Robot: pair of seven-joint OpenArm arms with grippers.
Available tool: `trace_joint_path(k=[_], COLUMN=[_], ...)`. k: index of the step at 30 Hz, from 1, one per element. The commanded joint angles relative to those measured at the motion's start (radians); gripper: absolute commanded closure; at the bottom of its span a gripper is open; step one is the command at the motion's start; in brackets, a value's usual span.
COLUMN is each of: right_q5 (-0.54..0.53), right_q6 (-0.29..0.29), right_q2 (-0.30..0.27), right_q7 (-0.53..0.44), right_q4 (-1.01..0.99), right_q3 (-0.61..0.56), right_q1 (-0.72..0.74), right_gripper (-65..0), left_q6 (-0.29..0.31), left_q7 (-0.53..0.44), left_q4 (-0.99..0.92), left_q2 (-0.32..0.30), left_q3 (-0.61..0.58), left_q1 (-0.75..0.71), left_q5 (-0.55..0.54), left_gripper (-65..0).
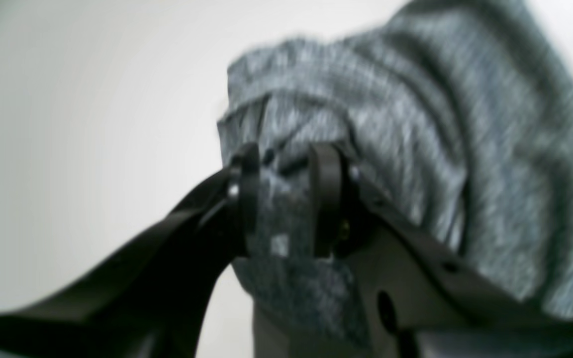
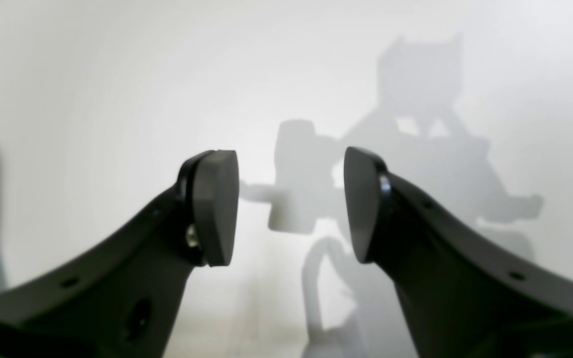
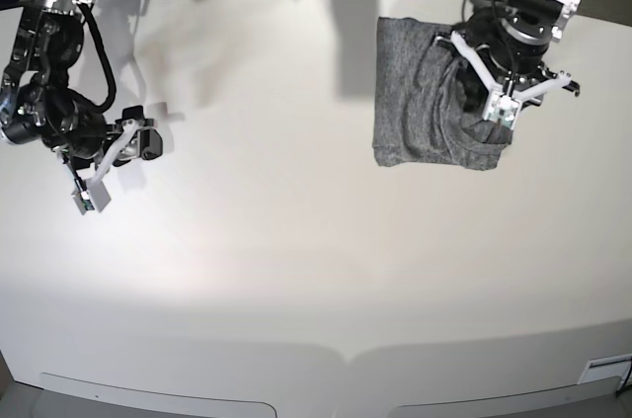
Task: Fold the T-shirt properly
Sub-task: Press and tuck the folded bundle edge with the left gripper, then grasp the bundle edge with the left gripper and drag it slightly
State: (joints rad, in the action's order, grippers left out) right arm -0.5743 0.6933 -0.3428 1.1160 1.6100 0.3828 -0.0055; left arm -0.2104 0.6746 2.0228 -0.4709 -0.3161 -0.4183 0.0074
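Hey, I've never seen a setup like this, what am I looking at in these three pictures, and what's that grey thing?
This is a robot with two arms working over a white table. One picture looks down from above; the other two come from small cameras mounted on each wrist, looking out past the hand.

The grey thing is a T-shirt, already folded into a rough, wrinkled bundle near the far edge of the table. It is the only item lying there.

The left hand is above the shirt, and grey cloth lies below its black fingers; they are not gripping it. The right hand is off to the other side, wide open and holding nothing.
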Motion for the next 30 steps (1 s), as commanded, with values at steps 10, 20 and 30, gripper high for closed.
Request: trace_joint_path(k=[10, 20, 30], right_q5=[-0.012, -0.012, -0.012], right_q6=[0.005, 0.005, 0.005], right_q2=[-0.014, -0.015, -0.014], right_q7=[-0.008, -0.009, -0.009], right_q4=[0.016, 0.016, 0.016], right_q3=[0.005, 0.005, 0.005], right_q1=[0.013, 0.013, 0.013], right_gripper=[-33.9, -33.8, -33.8], left_q6=[-0.01, -0.234, -0.346], left_q7=[0.014, 0.018, -0.173], left_q4=[-0.029, -0.029, -0.03], left_q2=[-0.009, -0.009, -0.009], left_q3=[0.002, 0.002, 0.003], left_q1=[0.003, -0.002, -0.095], left_q5=[-0.031, 0.144, 0.169], left_gripper=[-16.3, 0.0, -0.8])
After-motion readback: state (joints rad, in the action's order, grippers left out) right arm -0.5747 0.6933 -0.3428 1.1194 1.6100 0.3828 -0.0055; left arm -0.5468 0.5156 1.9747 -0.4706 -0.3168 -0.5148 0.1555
